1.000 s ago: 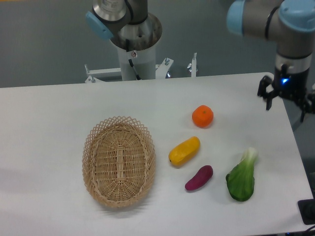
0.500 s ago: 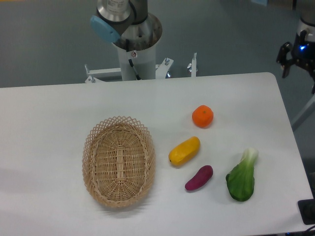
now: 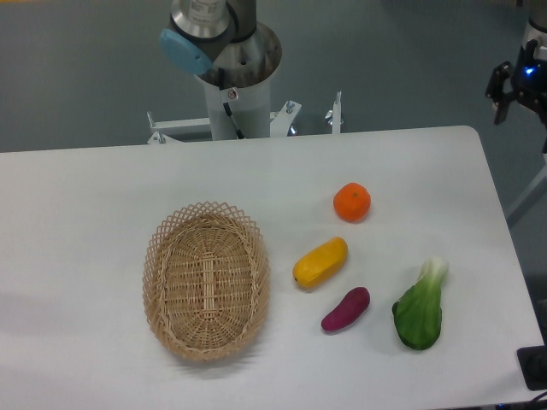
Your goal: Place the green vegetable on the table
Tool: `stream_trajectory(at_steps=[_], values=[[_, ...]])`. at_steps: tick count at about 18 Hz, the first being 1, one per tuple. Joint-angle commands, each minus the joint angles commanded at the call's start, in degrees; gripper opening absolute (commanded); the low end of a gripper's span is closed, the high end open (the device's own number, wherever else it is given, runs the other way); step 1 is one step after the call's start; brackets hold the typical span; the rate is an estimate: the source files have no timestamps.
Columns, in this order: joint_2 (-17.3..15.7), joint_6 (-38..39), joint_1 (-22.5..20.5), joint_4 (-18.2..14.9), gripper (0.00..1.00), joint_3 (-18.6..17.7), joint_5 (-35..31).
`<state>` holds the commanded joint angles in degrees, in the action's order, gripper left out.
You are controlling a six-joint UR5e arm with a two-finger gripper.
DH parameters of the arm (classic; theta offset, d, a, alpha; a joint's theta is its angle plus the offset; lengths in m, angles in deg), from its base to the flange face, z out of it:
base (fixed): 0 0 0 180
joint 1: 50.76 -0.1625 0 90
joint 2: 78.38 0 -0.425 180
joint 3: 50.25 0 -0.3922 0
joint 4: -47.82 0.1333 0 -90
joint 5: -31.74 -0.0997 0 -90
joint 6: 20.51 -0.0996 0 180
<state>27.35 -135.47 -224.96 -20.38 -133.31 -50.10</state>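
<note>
A wicker basket (image 3: 206, 280) sat on the white tabletop (image 3: 85, 213) at about 8 o'clock from its center. Toward 4 o'clock from the center lay a yellow fruit (image 3: 320, 262), with an orange (image 3: 352, 202) at its 1 o'clock and a purple piece (image 3: 345, 309) at its 5 o'clock, none of them touching. Further right, the green vegetable (image 3: 420, 306) lay flat on the tabletop near the right edge, its pale stalk pointing to 1 o'clock and its dark leaf to 7 o'clock, just beside the purple piece. The claw (image 3: 523, 82) hung at the frame's right edge, beyond the tabletop's far right corner, partly cut off; it held nothing visible, and I could not tell how far it was open.
</note>
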Motion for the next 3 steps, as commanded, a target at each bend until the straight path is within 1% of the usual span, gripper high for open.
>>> stream_trajectory(at_steps=[3], values=[[0.0, 0.4, 0.0, 0.0, 1.00, 0.0, 0.4]])
